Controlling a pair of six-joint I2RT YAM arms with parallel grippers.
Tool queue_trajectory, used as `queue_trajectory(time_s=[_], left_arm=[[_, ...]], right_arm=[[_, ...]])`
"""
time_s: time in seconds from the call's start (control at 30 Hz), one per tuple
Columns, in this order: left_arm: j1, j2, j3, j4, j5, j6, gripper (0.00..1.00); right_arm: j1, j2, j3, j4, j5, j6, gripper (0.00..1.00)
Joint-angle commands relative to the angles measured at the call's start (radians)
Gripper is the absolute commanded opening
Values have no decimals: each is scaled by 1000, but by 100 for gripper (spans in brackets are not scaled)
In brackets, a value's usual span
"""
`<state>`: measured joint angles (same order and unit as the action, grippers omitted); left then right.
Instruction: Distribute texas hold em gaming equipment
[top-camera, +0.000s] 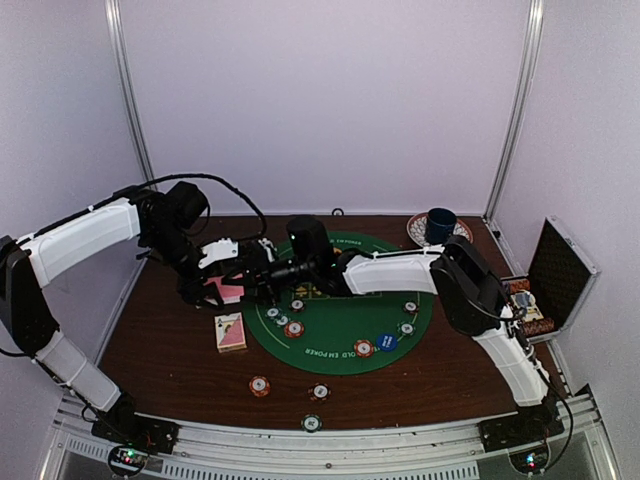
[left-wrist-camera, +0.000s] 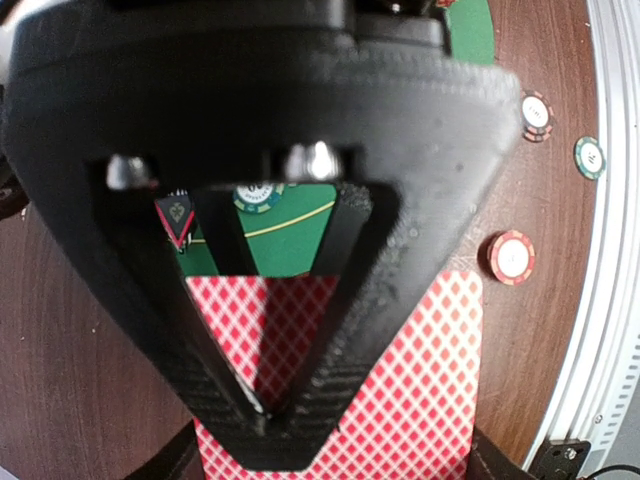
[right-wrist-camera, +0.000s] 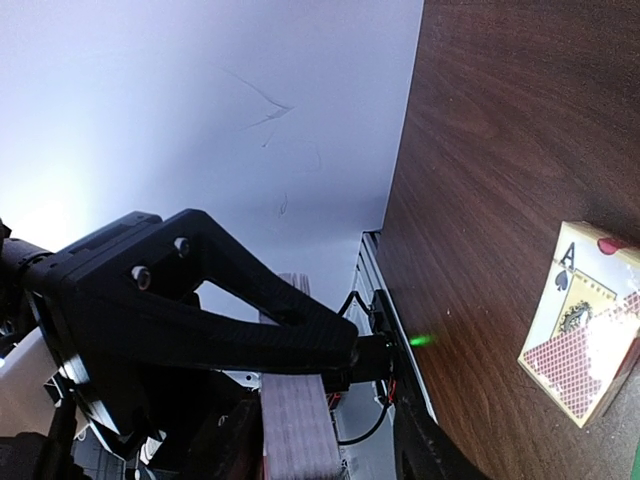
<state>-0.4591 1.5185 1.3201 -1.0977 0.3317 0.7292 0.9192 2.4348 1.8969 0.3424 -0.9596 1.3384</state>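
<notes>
My left gripper (left-wrist-camera: 262, 420) is shut on a stack of pink-backed playing cards (left-wrist-camera: 420, 380), held above the table's left side (top-camera: 226, 291). In the top view the left gripper (top-camera: 236, 285) and right gripper (top-camera: 262, 275) meet near the edge of the green mat (top-camera: 330, 355). The right wrist view shows that stack edge-on (right-wrist-camera: 300, 430) beside my right gripper (right-wrist-camera: 375, 382), whose jaws stand apart. A card box (top-camera: 230, 332) lies on the wood, also visible as the card box (right-wrist-camera: 580, 340). Several striped chips (top-camera: 293, 328) and a blue disc (top-camera: 387, 342) lie on the mat. A red-black triangle marker (left-wrist-camera: 175, 220) shows past my left fingers.
Three loose chips (top-camera: 259, 385) lie near the front edge, the same chips (left-wrist-camera: 512, 257) in the left wrist view. A dark blue cup (top-camera: 438, 225) on a saucer stands at the back right. An open metal-edged case (top-camera: 550, 285) sits at the right edge.
</notes>
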Motion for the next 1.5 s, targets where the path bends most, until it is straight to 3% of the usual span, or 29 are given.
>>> queue_trajectory(time_s=[0.0, 0.17, 0.7, 0.8, 1.0, 1.13, 1.47], left_arm=[[2, -9, -1, 3, 15, 15, 13], [2, -9, -1, 3, 13, 15, 12], [2, 8, 7, 4, 2, 8, 10], [2, 12, 10, 3, -5, 7, 10], [1, 12, 10, 3, -12, 7, 9], [2, 10, 10, 3, -20, 7, 9], [2, 10, 16, 4, -32, 6, 7]], right_arm=[[-15, -66, -33, -65, 23, -51, 44], [-26, -109, -78, -71, 14, -71, 41], [-38, -206, -173, 13, -20, -23, 43], [-40, -208, -182, 21, -25, -13, 37], [-45, -205, -198, 23, -34, -2, 10], [-62, -223, -217, 22, -41, -2, 1], [-227, -353, -313, -125, -52, -141, 0]])
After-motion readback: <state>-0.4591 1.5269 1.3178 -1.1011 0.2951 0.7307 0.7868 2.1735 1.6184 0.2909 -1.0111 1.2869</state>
